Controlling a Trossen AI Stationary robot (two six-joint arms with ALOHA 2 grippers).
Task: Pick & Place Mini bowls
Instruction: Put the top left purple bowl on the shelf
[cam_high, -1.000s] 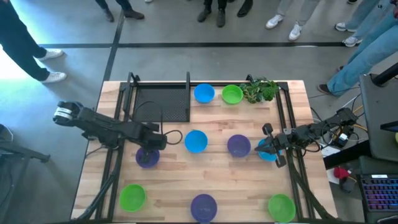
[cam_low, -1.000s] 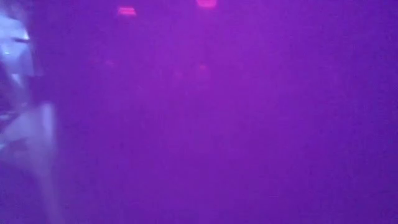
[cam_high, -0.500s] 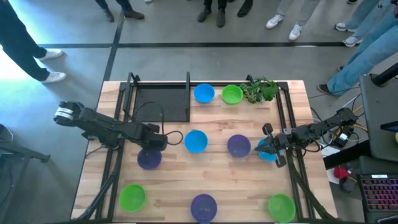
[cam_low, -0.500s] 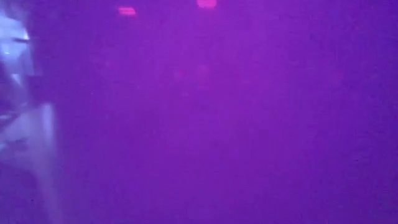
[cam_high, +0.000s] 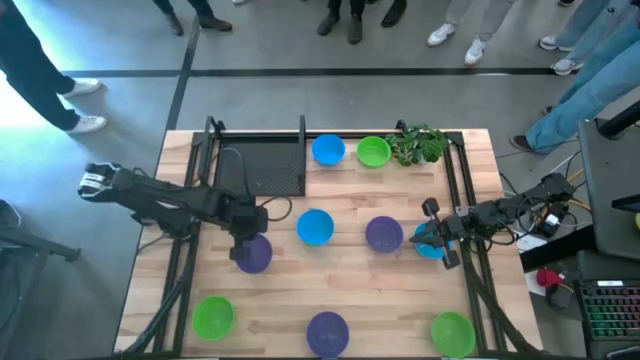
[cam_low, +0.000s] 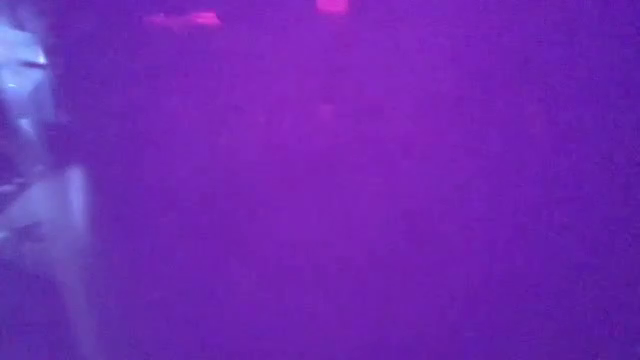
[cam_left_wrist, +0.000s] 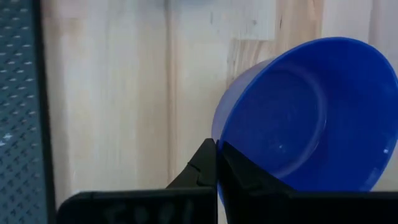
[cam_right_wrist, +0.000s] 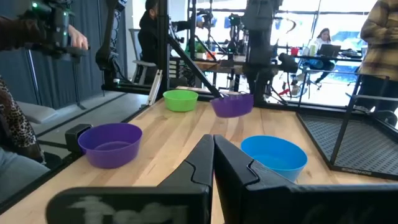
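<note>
Small bowls stand on the wooden table. In the high view my left gripper (cam_high: 246, 242) is shut on a purple bowl (cam_high: 254, 254) left of centre. The right wrist view shows the same bowl (cam_right_wrist: 233, 104) under the left arm. My right gripper (cam_high: 418, 239) is at the right side, shut (cam_right_wrist: 213, 146), over a blue bowl (cam_high: 431, 248). I cannot tell whether it touches that bowl. A purple bowl (cam_high: 384, 233) and a blue bowl (cam_high: 315, 227) stand on their bases between the grippers. My left gripper pinches the purple bowl's rim (cam_left_wrist: 219, 157), one finger (cam_left_wrist: 198, 171) outside the wall and one finger (cam_left_wrist: 245, 177) inside. The fingers come from above, pointing down. The bowl is tilted in the hold. Whether its base is off the table, I cannot tell.
A blue bowl (cam_high: 327, 150), a green bowl (cam_high: 373, 152) and a plant sprig (cam_high: 418, 145) stand at the far edge beside a black tray (cam_high: 258, 165). Green bowls (cam_high: 213, 316) (cam_high: 452, 333) and a purple bowl (cam_high: 327, 333) stand along the near edge. A purple surface (cam_low: 350, 200) fills the low view.
My left gripper has turned and moved a little toward the table's right, shutting on the purple bowl's rim. The bowl has gone with it, a short way toward the right. My right arm has kept still.
</note>
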